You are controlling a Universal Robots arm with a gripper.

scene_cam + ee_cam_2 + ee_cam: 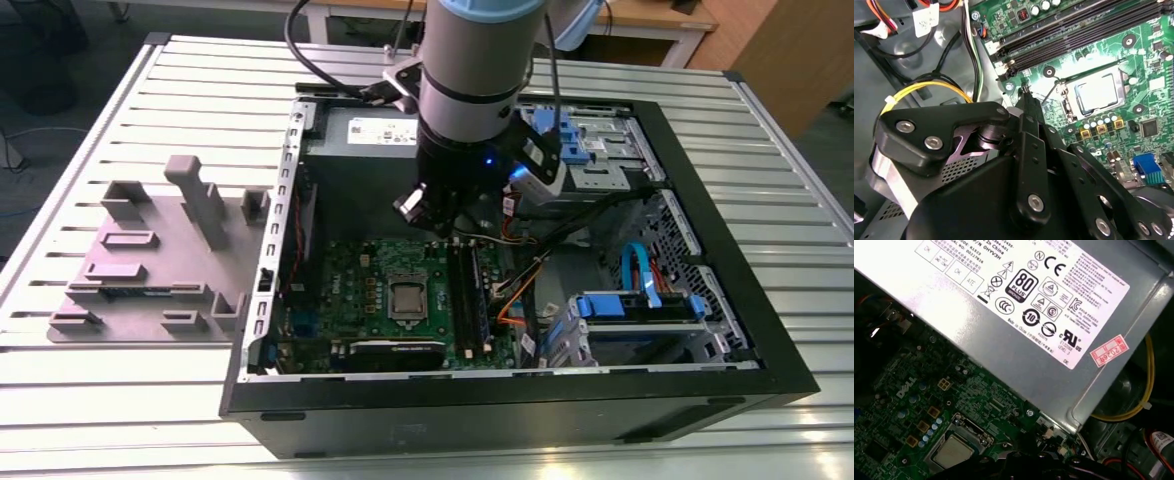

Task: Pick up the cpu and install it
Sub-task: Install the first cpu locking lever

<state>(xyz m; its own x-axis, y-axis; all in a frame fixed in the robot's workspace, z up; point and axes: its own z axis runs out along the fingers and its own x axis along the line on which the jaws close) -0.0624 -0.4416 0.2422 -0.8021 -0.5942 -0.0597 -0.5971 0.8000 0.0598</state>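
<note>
While I hovered over the open black computer case (694,300), my end effector (1026,92) looked pressed together and empty. The small square silver-topped cpu (1097,92) lay seated in its metal-framed socket (1066,102) on the green motherboard (350,275), probably already installed.

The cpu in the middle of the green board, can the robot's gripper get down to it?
Probably yes. The cpu lies face-up in its socket with nothing covering it, and the gripper hangs above the board close beside it.
</note>
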